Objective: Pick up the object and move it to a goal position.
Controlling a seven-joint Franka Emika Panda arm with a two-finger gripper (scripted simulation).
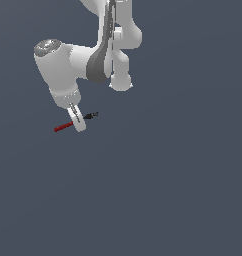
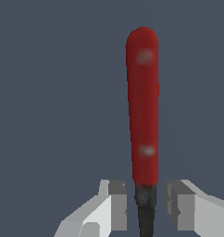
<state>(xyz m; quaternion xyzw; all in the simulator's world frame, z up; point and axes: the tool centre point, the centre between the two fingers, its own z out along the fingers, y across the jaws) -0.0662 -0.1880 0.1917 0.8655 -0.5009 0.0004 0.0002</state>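
Observation:
The object (image 1: 63, 127) is a thin rod, red at one end and black at the other (image 1: 91, 116). In the exterior view it lies aslant under the white arm, left of centre. My gripper (image 1: 79, 124) reaches down over its middle, one finger on each side. In the wrist view the red part (image 2: 142, 106) runs away from the fingers, and the black part (image 2: 145, 208) passes between the two pads (image 2: 117, 203). A narrow strip of floor shows on each side between pad and rod, so the jaws stand slightly open around it without touching.
The plain dark blue-grey floor (image 1: 168, 190) fills both views with nothing else on it. The white arm's links (image 1: 113, 45) hang above the gripper at the top of the exterior view.

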